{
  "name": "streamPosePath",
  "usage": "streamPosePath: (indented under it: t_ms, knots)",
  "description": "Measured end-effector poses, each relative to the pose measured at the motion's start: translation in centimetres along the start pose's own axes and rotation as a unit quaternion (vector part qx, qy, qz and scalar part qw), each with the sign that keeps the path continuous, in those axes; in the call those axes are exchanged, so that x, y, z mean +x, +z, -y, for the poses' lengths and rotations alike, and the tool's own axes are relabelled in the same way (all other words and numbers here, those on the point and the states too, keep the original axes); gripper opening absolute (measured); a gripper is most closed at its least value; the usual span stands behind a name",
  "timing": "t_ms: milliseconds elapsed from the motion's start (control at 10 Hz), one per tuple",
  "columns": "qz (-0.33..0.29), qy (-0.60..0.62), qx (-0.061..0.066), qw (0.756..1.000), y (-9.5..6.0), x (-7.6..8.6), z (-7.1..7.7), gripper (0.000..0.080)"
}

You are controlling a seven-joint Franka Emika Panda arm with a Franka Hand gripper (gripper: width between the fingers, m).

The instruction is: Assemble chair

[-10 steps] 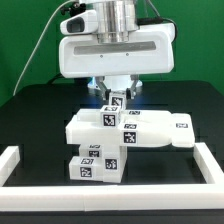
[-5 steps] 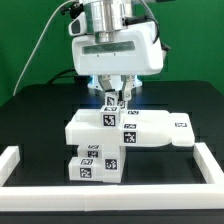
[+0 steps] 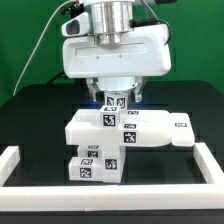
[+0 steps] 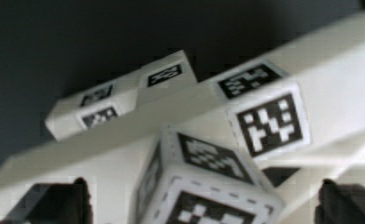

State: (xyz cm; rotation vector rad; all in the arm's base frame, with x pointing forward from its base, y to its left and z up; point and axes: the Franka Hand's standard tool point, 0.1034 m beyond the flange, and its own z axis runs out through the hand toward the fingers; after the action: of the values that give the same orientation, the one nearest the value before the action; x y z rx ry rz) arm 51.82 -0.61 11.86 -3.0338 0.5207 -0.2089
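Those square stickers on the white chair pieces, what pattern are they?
Black-and-white blocky squares, clearest in the wrist view, on the white chair pieces.

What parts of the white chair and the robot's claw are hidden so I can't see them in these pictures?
- Exterior view: the gripper is visible below the arm's big white head; whether it touches the small tagged block is unclear.
- Exterior view: the back of the chair is hidden by its own front.
- Wrist view: the chair is cut off by the edges, blurred and too close to show its whole shape.
- Wrist view: only the dark fingertips show.
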Motion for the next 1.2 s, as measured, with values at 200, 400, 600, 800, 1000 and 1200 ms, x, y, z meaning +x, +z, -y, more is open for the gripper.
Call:
streamPosePath:
  t_ms: [200,400,600,800,1000,1200]
  knots:
    - [-0.002,-0.085,-0.007,0.996,-0.1,-0.4,0.4,0.0648]
    - [-0.007,-0.184,-0.012,0.983,0.0,-0.1,0.2,0.0649]
    - [-0.042,-0.339,-0.031,0.939,-0.2,0.5,0.3,0.0649]
    - [-0.04,-0.315,-0.03,0.948,-0.1,0.5,0.3,0.0538]
    - [-0.041,-0.298,-0.029,0.953,-0.1,0.5,0.3,0.0401]
    - [-0.043,-0.238,-0.026,0.97,-0.1,0.5,0.3,0.028]
